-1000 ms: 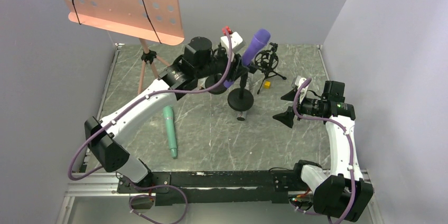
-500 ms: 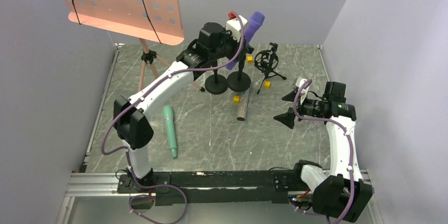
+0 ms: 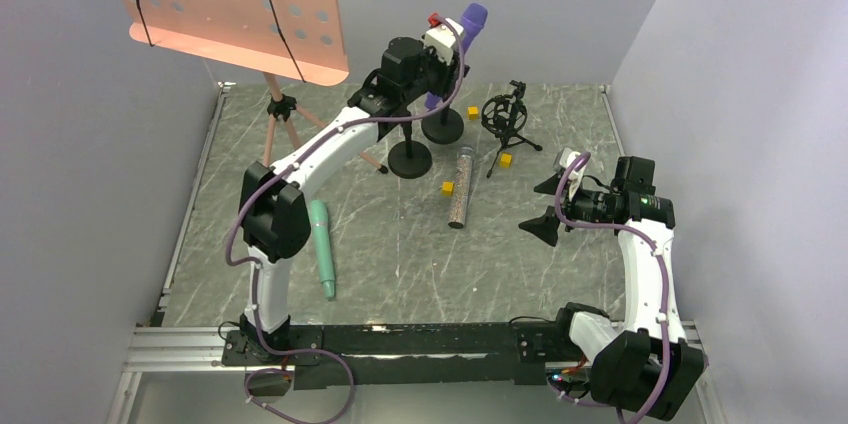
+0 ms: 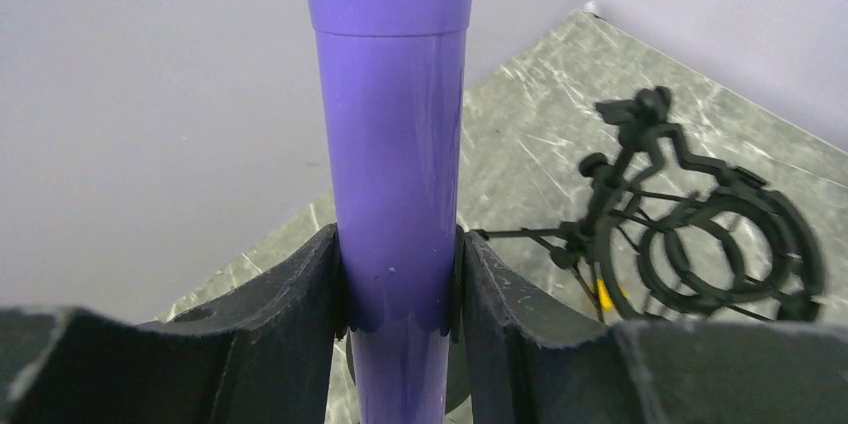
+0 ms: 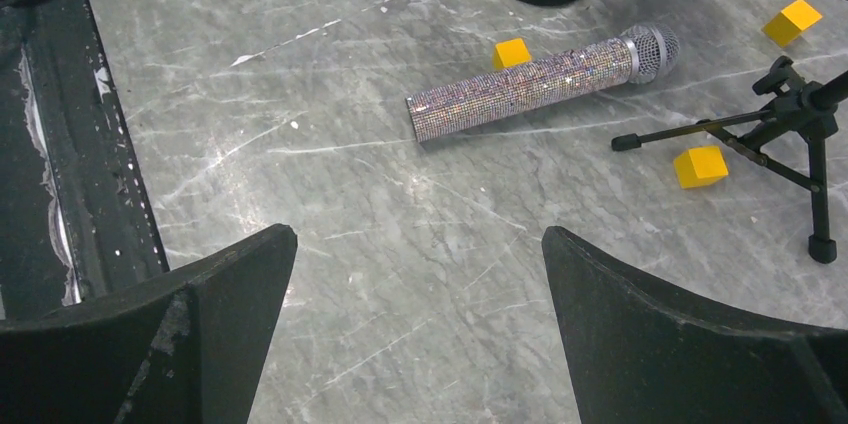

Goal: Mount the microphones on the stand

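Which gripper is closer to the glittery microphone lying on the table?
Right. The right gripper hovers open beside the glittery microphone; the left gripper is raised farther back, holding the purple microphone.

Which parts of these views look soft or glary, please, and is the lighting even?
Left wrist view: the purple microphone is fairly sharp, while the black shock mount behind it looks slightly smeared. Right wrist view: crisp, with sparkle on the glittery microphone. Top external view: even, soft light, faint shadows, a bright lower lip on the music stand.
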`<state>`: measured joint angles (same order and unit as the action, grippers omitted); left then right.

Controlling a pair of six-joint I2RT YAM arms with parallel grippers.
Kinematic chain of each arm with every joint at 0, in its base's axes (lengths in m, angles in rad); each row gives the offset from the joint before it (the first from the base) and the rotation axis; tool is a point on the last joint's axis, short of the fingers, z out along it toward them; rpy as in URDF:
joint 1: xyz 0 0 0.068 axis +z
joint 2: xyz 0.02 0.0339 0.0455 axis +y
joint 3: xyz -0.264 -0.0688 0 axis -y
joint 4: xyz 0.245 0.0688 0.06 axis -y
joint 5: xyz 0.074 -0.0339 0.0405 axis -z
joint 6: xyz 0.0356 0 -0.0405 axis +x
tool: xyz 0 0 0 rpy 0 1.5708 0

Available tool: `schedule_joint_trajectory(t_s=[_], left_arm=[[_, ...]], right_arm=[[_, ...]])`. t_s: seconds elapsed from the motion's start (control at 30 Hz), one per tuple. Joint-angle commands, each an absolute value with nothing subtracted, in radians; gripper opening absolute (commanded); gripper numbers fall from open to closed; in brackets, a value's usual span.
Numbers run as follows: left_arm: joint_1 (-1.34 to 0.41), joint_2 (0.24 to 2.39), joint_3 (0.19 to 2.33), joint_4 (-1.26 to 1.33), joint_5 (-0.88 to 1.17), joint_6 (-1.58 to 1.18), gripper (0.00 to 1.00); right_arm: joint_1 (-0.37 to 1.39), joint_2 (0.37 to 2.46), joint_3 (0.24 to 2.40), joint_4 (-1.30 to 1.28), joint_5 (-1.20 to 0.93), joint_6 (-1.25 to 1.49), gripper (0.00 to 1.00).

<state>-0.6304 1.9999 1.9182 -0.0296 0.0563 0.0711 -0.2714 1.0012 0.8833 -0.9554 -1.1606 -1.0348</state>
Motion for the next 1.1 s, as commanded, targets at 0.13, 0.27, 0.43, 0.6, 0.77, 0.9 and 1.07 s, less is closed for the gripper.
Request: schedule_joint_trajectory(t_s=[0.13, 0.27, 0.43, 0.6, 0.77, 0.9, 1.07], left_arm=[[-0.585, 2.094, 2.023, 0.257, 0.081, 0.093, 0.12], [-0.579, 2.135, 2.028, 0.283, 0.071, 0.089, 0.12], [-0.578, 2.14, 1.983, 0.32, 0.06, 0.072, 0.16], [-0.576, 2.099, 1.893, 0.354, 0.053, 0.064, 0.34], [-0.575, 2.05, 1.824, 0.368, 0.033, 0.053, 0.62], [-0.575, 2.024, 1.809, 0.355, 0.016, 0.045, 0.78], [-0.575, 1.996, 1.825, 0.292, 0.003, 0.03, 0.86]], right_arm=[[-0.277, 1.016, 0.897, -0.983, -1.19, -1.083, 1.0], [-0.277, 1.016, 0.896, -0.981, -1.193, -1.079, 1.0], [-0.277, 1.014, 0.892, -0.969, -1.19, -1.068, 1.0], [-0.277, 1.017, 0.891, -0.968, -1.187, -1.066, 1.0], [-0.277, 1.014, 0.891, -0.964, -1.187, -1.061, 1.0], [-0.278, 1.01, 0.89, -0.958, -1.187, -1.055, 1.0], [-0.279, 1.008, 0.888, -0.954, -1.184, -1.051, 1.0]])
